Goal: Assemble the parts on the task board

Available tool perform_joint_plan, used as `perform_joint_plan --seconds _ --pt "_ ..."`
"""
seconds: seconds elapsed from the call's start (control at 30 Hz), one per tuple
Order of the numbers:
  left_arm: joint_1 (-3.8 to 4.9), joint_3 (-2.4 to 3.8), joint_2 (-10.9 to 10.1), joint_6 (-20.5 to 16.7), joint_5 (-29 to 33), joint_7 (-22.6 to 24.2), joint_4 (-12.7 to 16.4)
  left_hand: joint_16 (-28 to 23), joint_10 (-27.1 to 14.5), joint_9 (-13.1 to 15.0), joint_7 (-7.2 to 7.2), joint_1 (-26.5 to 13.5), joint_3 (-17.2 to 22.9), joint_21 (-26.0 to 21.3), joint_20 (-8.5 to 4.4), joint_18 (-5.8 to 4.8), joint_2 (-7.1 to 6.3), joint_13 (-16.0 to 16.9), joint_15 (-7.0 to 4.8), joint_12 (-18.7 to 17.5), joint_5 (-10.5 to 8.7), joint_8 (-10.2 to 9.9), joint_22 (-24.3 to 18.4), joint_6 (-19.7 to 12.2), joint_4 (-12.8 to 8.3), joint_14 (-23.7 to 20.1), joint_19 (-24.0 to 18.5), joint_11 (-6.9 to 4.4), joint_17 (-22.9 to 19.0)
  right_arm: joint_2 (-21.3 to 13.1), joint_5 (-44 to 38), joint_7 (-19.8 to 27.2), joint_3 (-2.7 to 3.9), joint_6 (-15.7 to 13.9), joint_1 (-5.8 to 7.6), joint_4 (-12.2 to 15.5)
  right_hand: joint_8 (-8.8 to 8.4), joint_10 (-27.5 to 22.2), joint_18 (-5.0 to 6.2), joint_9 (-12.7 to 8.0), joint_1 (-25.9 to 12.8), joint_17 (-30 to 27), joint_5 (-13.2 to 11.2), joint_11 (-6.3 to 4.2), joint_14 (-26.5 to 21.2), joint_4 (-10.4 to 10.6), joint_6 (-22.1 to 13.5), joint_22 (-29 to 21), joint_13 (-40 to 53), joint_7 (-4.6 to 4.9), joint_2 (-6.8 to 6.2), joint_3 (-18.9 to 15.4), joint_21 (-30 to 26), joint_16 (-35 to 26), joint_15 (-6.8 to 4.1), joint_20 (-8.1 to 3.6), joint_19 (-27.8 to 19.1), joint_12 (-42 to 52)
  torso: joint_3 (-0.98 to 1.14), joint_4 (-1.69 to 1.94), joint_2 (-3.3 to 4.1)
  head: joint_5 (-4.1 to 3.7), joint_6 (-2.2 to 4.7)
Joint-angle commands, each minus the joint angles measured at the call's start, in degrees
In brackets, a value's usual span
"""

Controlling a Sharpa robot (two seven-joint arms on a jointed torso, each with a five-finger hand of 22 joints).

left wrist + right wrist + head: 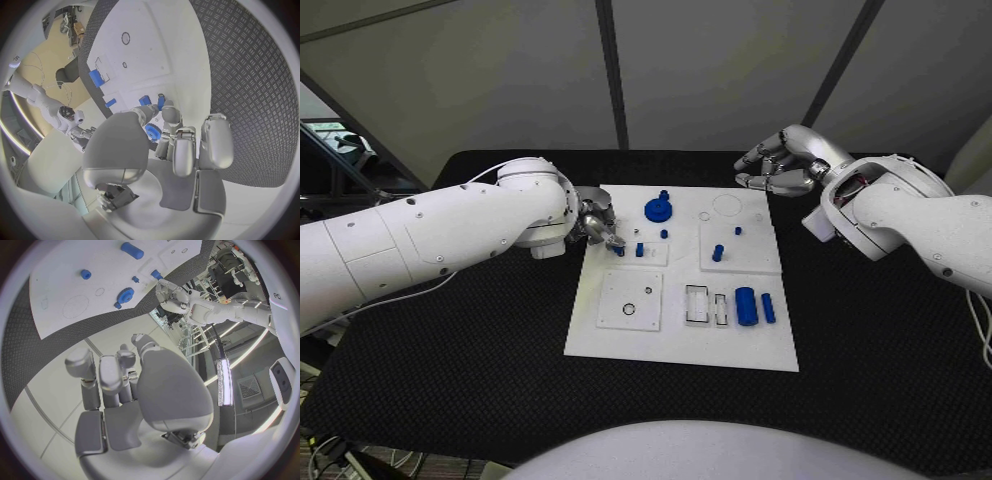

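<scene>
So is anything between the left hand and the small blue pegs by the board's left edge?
Nothing visible. The left hand is already at the white board's left edge, its fingertips right beside the two short blue pegs. The blue gear sits further back, off that line.

1. A black counter with a finely textured mat surface.
2. 1 white task board lies flat on it, about at the counter's middle.

Board: I see the white task board lying flat mid-surface.
Parts: I see blue gear lying flat, blue cylinders lying flat.
</scene>
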Motion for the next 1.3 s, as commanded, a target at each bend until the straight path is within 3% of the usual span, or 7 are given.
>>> perform_joint_plan --seconds 0.03,1.07,1.3 --pt "-0.05 -0.04 0.2 0.8 -1.3 -0.3 0.0 0.3 0.7 0.1 -0.09 -0.3 7.9 0.2 0.07 -0.61 -0.19 0.0 -0.30 -0.2 0.29 0.3 1.5 0.2 -7.6 5.7 0.4 -0.74 14.0 0.1 0.0 0.4 0.04 0.4 0.09 0.0 -0.31 -0.2 1.08 -0.1 -0.1 0.0 0.4 -0.08 1.0 -0.1 0.3 0.0 0.0 -0.01 -0.44 0.3 -0.2 -0.3 -0.04 0.11 0.5 0.2 -0.01 0.02 0.01 0.00 0.04" --pt "-0.25 -0.17 1.1 1.9 -1.3 -0.3 -0.5 0.4 0.8 0.2 -0.12 -0.4 8.0 0.3 0.05 -0.63 -0.36 -0.2 -0.32 -0.3 0.45 0.3 1.5 0.3 -7.8 5.7 0.4 -0.77 14.1 0.0 0.0 0.4 0.04 0.4 0.09 0.1 -0.31 -0.2 1.08 -0.1 -0.2 0.0 0.4 -0.09 1.0 -0.1 0.3 0.1 0.0 -0.01 -0.48 0.4 -0.1 -0.3 -0.05 0.11 0.5 0.2 0.04 -0.02 0.01 -0.08 -0.22" --pt "-0.24 -0.43 1.4 2.8 -1.3 -0.5 -0.6 0.3 1.0 0.2 -0.13 -0.8 8.0 0.1 0.05 -0.59 -0.51 -0.1 -0.31 -0.2 0.46 0.4 1.4 0.4 -7.7 5.7 0.3 -0.75 14.0 0.0 0.0 0.4 0.04 0.4 0.09 0.2 -0.31 -0.3 1.09 -0.1 -0.2 0.0 0.4 -0.09 1.0 -0.1 0.3 0.0 0.0 -0.01 -0.50 0.4 -0.2 -0.3 -0.05 0.11 0.5 0.2 0.04 -0.03 -0.03 -0.09 -0.29"
